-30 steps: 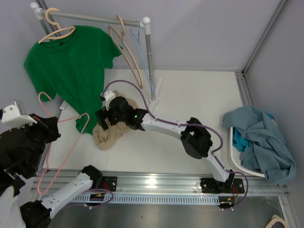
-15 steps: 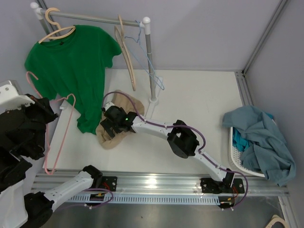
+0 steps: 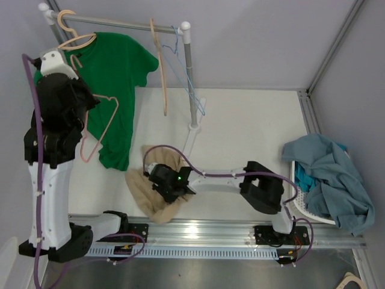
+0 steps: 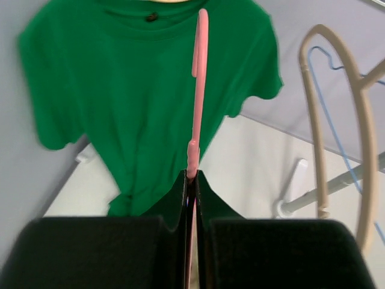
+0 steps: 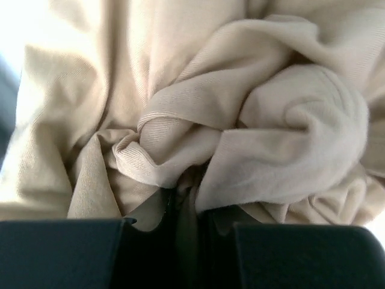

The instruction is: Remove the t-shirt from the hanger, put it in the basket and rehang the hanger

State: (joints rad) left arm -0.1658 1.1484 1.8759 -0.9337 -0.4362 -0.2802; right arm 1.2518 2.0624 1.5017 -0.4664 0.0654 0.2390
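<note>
Clamped tight in left gripper: pink hanger, held up at ten o'clock before green shirt. Pinched in nearly closed right gripper: bunched beige shirt, heaped on table at seven o'clock.

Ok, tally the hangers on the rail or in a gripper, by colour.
Beige wooden hangers: 2, one carrying the green t-shirt, one bare on the rail
Thin blue wire hanger: 1
Thin pink hanger, in the left gripper: 1
Total: 4
</note>
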